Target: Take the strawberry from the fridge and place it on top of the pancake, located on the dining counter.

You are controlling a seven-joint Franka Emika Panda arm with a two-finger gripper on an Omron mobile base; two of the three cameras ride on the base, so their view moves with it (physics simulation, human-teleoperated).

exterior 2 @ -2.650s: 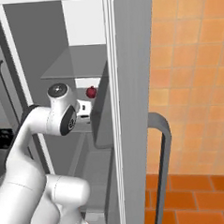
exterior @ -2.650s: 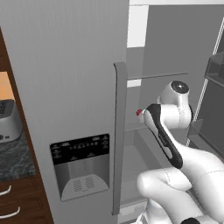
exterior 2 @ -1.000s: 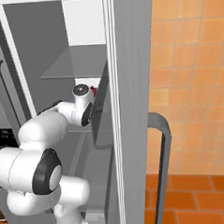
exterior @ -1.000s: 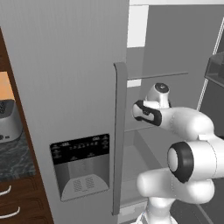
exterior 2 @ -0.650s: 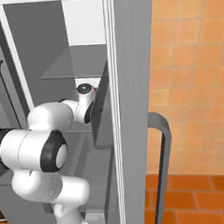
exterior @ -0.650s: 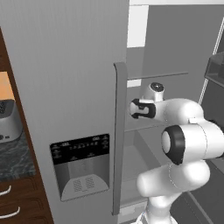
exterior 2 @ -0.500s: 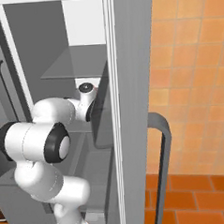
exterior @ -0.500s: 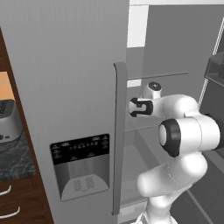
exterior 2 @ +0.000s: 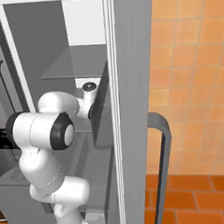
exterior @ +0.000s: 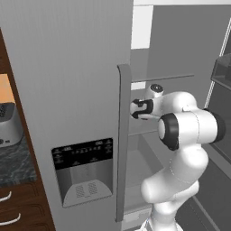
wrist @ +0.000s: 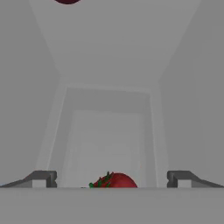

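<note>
Grey steel covers the tall two-door fridge (exterior: 67, 76), whose left door carries a black dispenser panel (exterior: 83, 171) and a long vertical handle (exterior: 122, 140). The right door stands open, its own dark handle (exterior 2: 163, 167) visible in the right base view against an orange tiled wall (exterior 2: 191, 71).

The white arm with dark joints (exterior: 189, 131) reaches into the open compartment at mid height, below a grey interior shelf (exterior: 162, 77). In the left base view, the two-finger gripper (exterior: 135, 109) sits just past the edge of the left door, pointing toward the interior's left side. In the right base view the hand is largely hidden behind the door edge; only the wrist (exterior 2: 88, 94) is visible.

In the hand view, the gripper (wrist: 112, 179) has its jaws spread wide, one dark fingertip (wrist: 41, 178) at the left and the other at the right of the frame. The small red strawberry with green leaves (wrist: 114, 180) lies between the two fingertips, roughly centred in the gap and apart from both, low in the frame. Whether it rests on the fridge surface cannot be determined. A dark red rounded object (wrist: 67, 1) shows at the top edge of the same view, well apart from the strawberry.

A dark speckled counter (exterior: 13, 158) over dark wood drawers stands left of the fridge.
</note>
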